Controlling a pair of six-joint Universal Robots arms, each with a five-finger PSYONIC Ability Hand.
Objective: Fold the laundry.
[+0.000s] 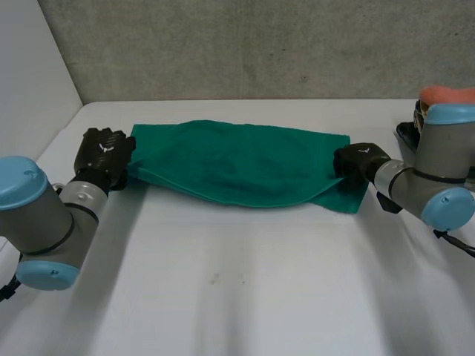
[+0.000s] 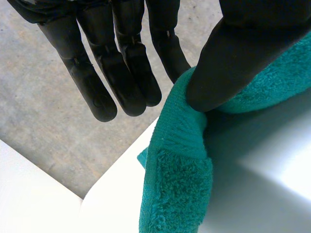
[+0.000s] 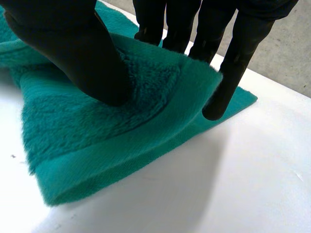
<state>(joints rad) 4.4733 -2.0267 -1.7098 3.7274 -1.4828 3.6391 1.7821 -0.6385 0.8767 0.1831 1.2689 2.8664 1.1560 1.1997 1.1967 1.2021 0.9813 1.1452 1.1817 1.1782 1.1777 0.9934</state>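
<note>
A green towel (image 1: 237,163) hangs stretched between my two hands over the far half of the white table (image 1: 237,297), sagging a little in the middle. My left hand (image 1: 106,152) holds its left end; in the left wrist view the thumb (image 2: 228,53) lies against the towel's edge (image 2: 180,184), while three of the straight fingers (image 2: 121,73) are clear of it. My right hand (image 1: 360,159) holds the right end. There the thumb (image 3: 73,53) presses down on the towel (image 3: 97,131) while the fingers (image 3: 170,24) lie behind and under the fold, near a corner.
A grey concrete wall (image 1: 260,44) runs along the table's far edge. At the far right, behind my right arm, a black object with something orange-red on top (image 1: 445,96) stands on the table. A white side wall (image 1: 30,74) borders the left.
</note>
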